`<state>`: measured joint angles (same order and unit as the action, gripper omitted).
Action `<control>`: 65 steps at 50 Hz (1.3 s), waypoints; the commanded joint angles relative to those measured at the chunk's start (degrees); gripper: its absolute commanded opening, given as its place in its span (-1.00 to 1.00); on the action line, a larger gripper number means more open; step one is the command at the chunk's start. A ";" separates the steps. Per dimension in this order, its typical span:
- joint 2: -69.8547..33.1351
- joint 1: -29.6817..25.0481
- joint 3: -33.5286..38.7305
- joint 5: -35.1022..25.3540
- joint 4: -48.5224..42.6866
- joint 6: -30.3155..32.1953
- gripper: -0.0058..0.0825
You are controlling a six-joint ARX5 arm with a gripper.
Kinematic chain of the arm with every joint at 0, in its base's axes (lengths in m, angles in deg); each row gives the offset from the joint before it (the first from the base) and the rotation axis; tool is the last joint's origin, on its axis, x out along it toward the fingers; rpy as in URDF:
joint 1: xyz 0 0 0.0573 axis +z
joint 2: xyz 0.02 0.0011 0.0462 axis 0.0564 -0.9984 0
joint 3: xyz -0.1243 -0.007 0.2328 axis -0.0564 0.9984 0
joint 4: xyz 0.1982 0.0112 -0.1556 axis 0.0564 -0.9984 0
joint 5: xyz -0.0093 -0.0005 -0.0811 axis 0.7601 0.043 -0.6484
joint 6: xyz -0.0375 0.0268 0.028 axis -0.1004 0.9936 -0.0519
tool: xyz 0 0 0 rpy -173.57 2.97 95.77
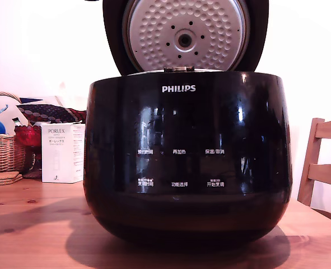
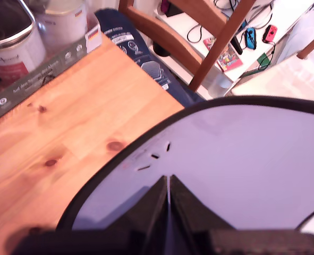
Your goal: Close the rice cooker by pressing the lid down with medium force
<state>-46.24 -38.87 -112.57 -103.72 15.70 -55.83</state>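
the rice cooker (image 1: 187, 162) sits mid-desk (image 1: 31, 224), its lid (image 1: 186, 35) standing open and upright at the far side. my hand (image 2: 168, 197), fingers pinched together, rests against the lid's back.

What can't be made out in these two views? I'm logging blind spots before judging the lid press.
- Gripper: absent from the exterior view; in the wrist view, contact with the lid is unclear.
- Lid top: cut off by the exterior view's upper edge.
- Rice cooker interior: hidden behind its own front wall.
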 commanded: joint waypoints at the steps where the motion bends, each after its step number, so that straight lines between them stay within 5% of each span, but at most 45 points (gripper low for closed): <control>1: -1.01 -0.74 0.33 0.15 -0.09 -0.15 -0.92; 65: -0.92 -5.25 5.64 4.81 11.37 -4.70 -0.92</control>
<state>-46.30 -43.73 -109.03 -99.00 26.41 -60.29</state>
